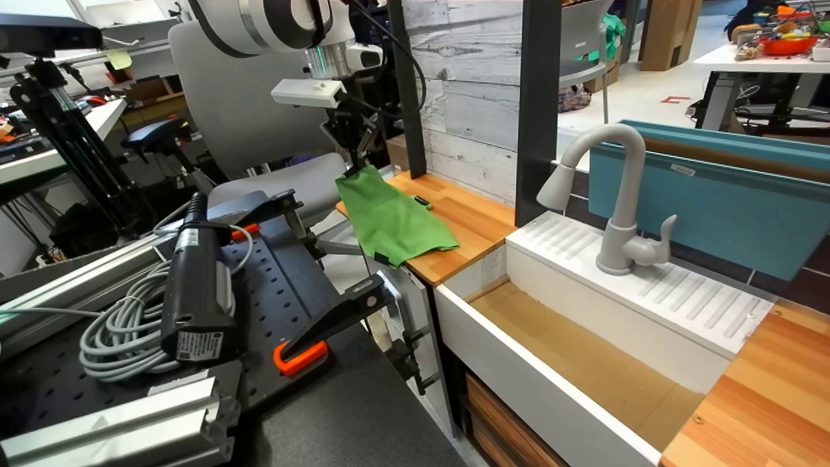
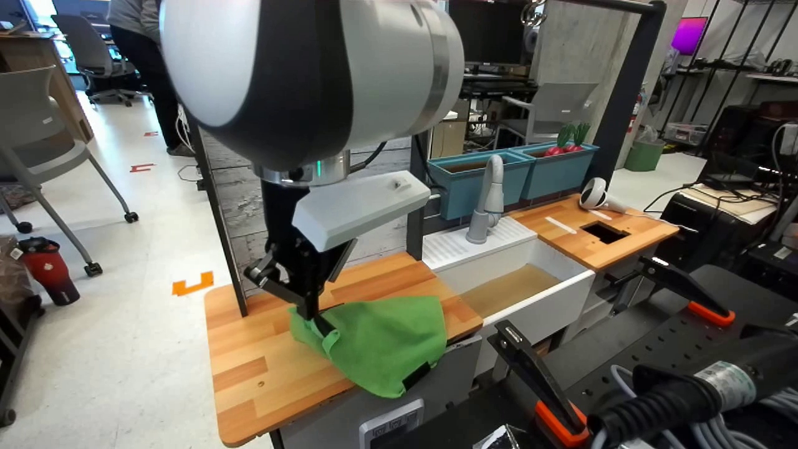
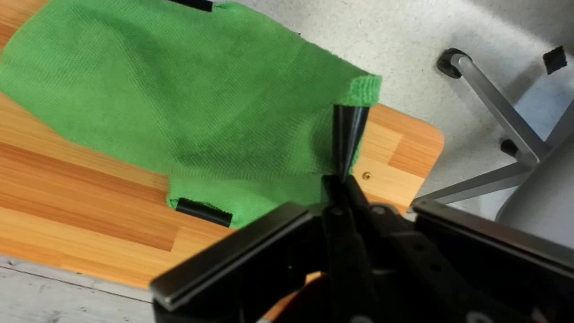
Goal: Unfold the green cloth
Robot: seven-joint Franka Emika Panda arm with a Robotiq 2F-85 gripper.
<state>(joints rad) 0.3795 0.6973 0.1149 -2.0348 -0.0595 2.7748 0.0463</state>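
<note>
The green cloth [image 1: 399,220] drapes over the wooden counter [image 2: 249,374] beside the sink. It also shows in an exterior view [image 2: 389,340] and the wrist view [image 3: 215,89]. Part of it hangs over the counter's front edge. It has black patches at its edges. My gripper [image 3: 343,178] is shut on a black patch at one corner of the cloth and holds it raised a little above the counter. The gripper also shows in both exterior views [image 1: 355,167] [image 2: 317,315]. A strip at the cloth's edge looks folded in the wrist view. The underside of the cloth is hidden.
A white sink [image 1: 551,376] with a grey faucet [image 1: 619,214] adjoins the counter. A whitewashed plank wall [image 1: 467,97] stands behind it. A black perforated table [image 1: 279,279] with orange-tipped clamps [image 1: 301,357] and coiled cable stands in front. A grey chair [image 1: 246,104] is beyond the counter's end.
</note>
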